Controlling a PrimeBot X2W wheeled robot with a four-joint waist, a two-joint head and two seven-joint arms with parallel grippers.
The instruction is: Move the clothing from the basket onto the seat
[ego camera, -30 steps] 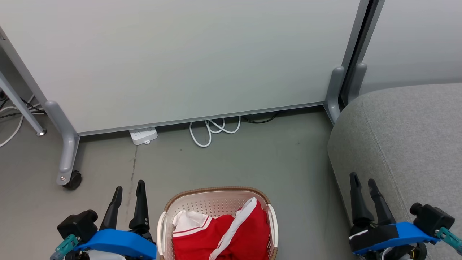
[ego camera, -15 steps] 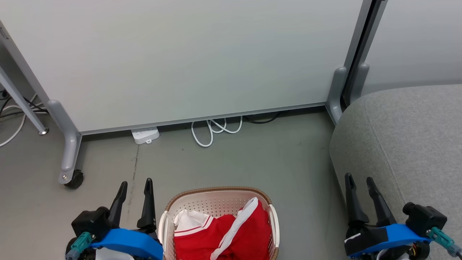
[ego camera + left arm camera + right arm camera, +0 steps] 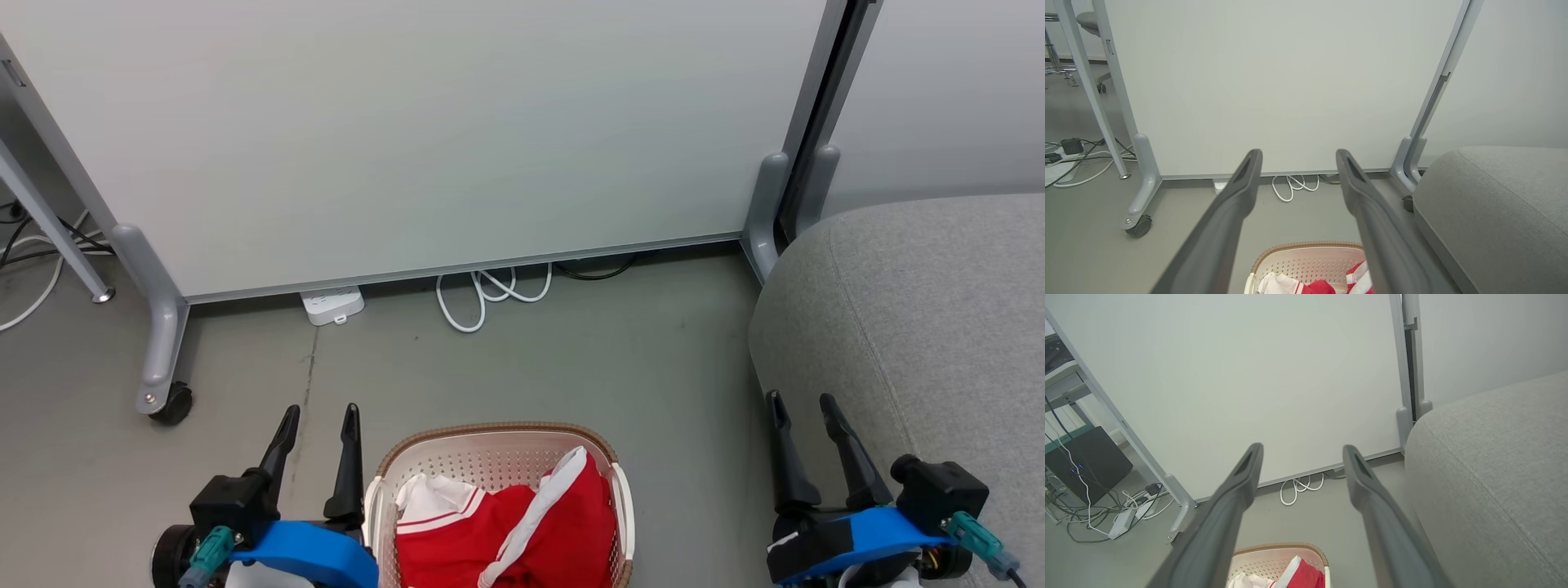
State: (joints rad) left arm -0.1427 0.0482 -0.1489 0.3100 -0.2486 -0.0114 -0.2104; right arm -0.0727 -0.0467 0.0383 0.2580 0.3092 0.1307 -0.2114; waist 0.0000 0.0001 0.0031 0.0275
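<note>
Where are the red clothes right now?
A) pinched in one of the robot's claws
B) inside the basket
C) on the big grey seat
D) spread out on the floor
B: the red clothing lies heaped inside the basket, while the left gripper and the right gripper are both open with nothing between their fingers.

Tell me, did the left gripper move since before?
Yes. The left gripper has slid toward the robot's right, nearer the basket, which has not shifted.
</note>
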